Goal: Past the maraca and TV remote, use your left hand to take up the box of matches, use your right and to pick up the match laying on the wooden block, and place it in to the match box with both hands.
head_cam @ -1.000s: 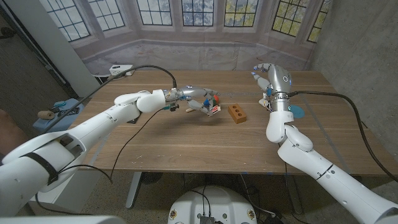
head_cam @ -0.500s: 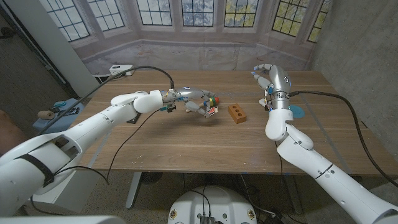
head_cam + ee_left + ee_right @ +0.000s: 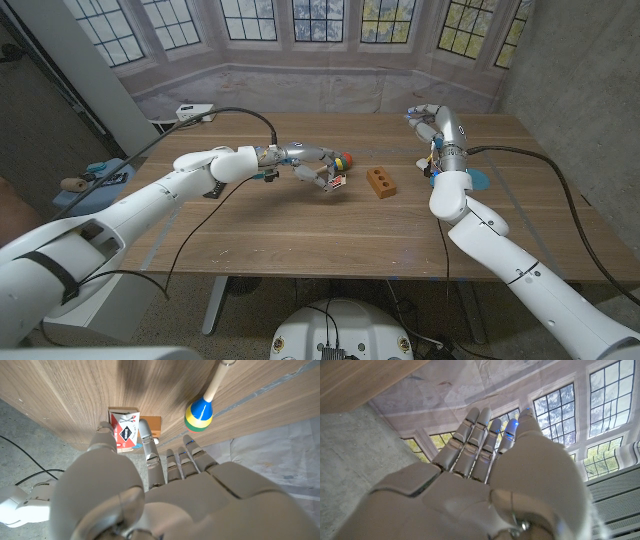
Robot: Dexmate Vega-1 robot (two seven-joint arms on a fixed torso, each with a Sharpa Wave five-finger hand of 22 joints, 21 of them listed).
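Above the table's middle, the left hand (image 3: 315,167) pinches the box of matches (image 3: 126,430) between thumb and finger, just beside the maraca (image 3: 201,411); the right hand (image 3: 485,480), fingers bent and empty, is raised well apart from the wooden block (image 3: 380,182); picking up and inserting the match remain.

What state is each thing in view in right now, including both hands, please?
Left hand: pinching the matchbox, lifted off the table.
Matchbox: held between thumb and finger; I cannot tell whether it is open.
Right hand: raised, fingers bent toward the thumb, holding nothing.
Wooden block: lying on the table, untouched; the match on it is too small to make out.
Maraca: lying on the table, free.
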